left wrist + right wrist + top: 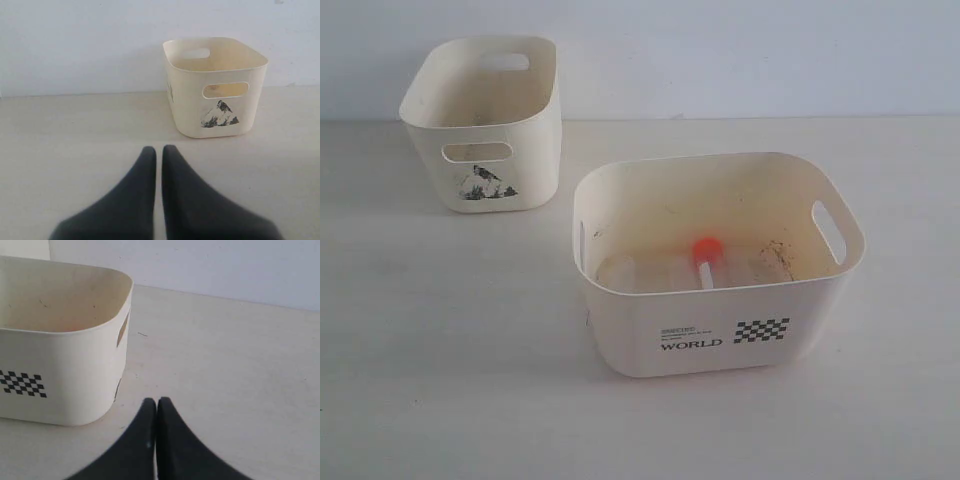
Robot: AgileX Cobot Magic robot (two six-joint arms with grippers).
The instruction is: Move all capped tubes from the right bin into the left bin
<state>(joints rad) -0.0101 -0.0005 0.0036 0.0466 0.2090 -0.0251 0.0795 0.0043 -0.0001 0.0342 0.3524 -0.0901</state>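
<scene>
Right gripper (156, 402) jaws are pressing together on nothing; you're holding them outside the right bin (65, 375), which is sitting just ahead, to one side. Left gripper (159, 150) jaws are all but touching and empty, with the left bin (190, 110) waiting well ahead for drops. One tube (706, 250) is lying inside the right bin. Its near wall is hiding the floor, so you're guessing at any more.

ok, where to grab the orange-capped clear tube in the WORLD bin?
Take the small clear plastic tube just below its round orange cap, from straight above: it seems to lie on the floor of the large cream plastic bin, whose walls block any sideways approach.
</scene>
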